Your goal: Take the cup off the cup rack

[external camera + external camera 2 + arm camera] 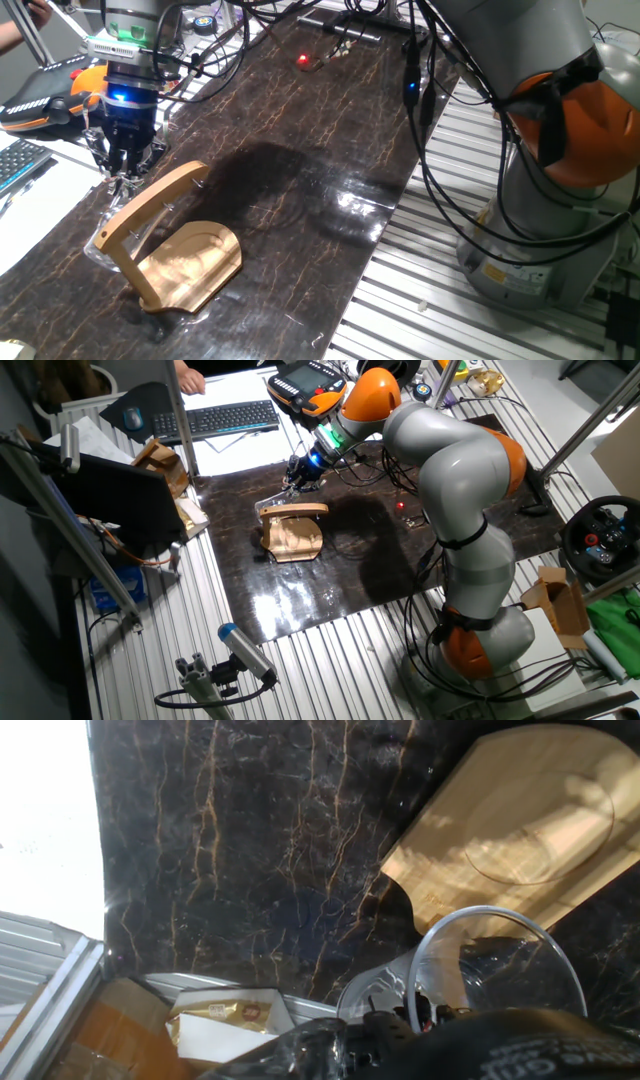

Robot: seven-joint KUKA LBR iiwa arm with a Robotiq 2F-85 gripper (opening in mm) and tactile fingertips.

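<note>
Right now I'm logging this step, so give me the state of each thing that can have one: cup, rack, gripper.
cup: upright rim facing the hand camera, close under the hand; whether it hangs on the rack cannot be told.
cup rack: standing on its base on the dark table, slanted arm up.
gripper: low at the upper end of the rack's arm; open or shut cannot be told.

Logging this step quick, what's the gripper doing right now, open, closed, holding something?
Gripper: down at the top end of the cup rack, with the cup right by the fingers; open or shut cannot be told.
</note>
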